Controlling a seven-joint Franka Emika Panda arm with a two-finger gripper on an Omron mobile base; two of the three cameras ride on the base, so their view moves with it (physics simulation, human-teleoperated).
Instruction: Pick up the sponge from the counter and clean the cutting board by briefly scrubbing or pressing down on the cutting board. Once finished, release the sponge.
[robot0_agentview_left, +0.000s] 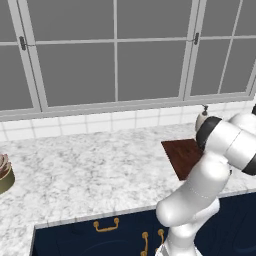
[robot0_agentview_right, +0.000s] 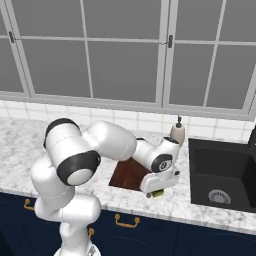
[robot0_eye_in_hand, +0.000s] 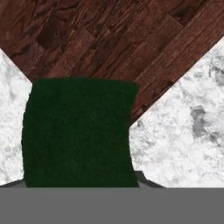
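Counter (robot0_agentview_left: 90, 175) stone carried the big brown cutting board (robot0_agentview_right: 127, 175) near its front edge, by the sink (robot0_agentview_right: 222, 172). The gripper (robot0_agentview_right: 157, 192) sat low over the board's front corner, likely ready to scrub. I could not tell how wide its fingers were, but the small green sponge (robot0_eye_in_hand: 78, 131) sat right under it.

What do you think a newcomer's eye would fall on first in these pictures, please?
Probably the big white arm folded low over the marbled counter, its hand pressed down at the near corner of the dark reddish cutting board. Next, the dark green sponge looming right under the hand camera, over the board's corner. After that, the black sink on the right and the soap dispenser behind the board.
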